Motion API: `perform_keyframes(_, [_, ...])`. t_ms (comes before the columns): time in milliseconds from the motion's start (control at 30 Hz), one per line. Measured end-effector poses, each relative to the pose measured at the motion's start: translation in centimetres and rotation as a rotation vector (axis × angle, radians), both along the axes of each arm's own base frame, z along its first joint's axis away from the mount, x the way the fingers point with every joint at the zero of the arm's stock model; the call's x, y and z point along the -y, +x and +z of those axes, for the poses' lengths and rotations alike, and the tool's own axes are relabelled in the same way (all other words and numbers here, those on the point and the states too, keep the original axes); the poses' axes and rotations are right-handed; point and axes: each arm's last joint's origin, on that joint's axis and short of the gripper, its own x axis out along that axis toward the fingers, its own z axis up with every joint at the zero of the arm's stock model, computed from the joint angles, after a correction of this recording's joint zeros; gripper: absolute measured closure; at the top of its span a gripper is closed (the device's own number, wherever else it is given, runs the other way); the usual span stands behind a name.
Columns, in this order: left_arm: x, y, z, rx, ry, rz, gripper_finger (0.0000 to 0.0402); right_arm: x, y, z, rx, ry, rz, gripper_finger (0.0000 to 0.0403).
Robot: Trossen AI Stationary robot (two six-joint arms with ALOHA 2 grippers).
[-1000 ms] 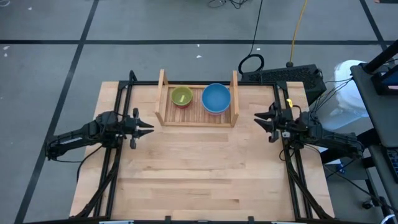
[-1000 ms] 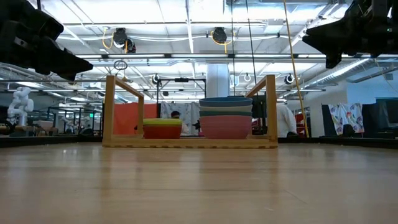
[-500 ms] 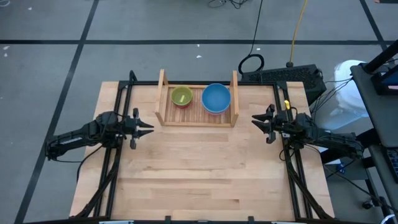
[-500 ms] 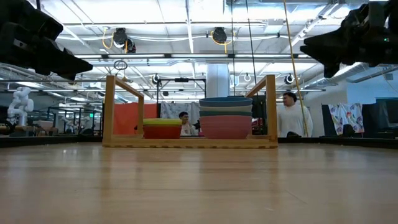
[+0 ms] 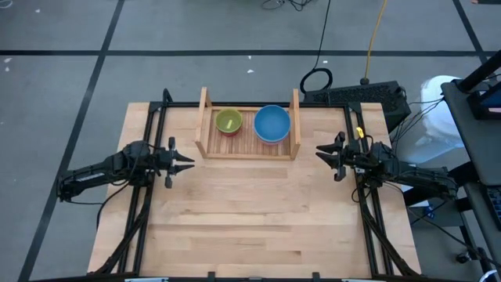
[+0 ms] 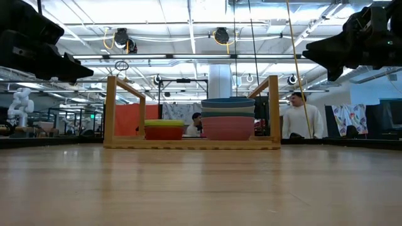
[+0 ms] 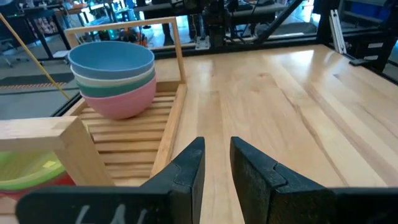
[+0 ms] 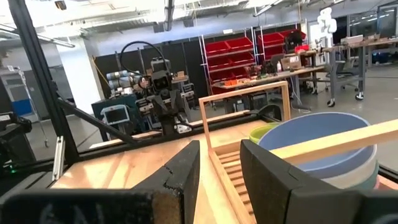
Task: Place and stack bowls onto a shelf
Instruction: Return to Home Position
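Low view, like high, shows round bowls stacked on slatted wooden shelf; left end effector, right end effector: ajar, empty.

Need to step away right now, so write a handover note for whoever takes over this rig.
Grippers: left gripper and right gripper hover above the wooden table, one at each side, fingers open, empty.
Things: the low light-wood slatted shelf stands at the table's back edge with two stacks: blue round plastic bowl on top down to a pink bowl on the right arm's side; yellow-green bowl over a red bowl on the left arm's side.
Done: every bowl in view is on the shelf.
Left: probably only parking the arms.
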Motion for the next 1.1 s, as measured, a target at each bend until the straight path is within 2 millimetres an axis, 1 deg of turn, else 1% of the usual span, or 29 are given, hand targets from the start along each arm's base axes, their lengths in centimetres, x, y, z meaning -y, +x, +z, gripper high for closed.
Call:
perform_keyframes(333, [0.0, 0.0, 0.0, 0.001, -0.035, 0.008, 0.0319, 0.02, 0.06, -0.54, -0.052, 0.028, 0.001, 0.0293])
perform_keyframes(433, [0.0, 0.0, 0.0, 0.001, -0.059, 0.013, 0.0319, 0.02, 0.05, -0.47, -0.044, 0.028, 0.001, 0.0293])
perform_keyframes(1100, [-0.01, 0.01, 0.01, 0.002, -0.063, 0.014, 0.0319, 0.02, 0.05, -0.48, -0.044, 0.029, 0.001, 0.0293])
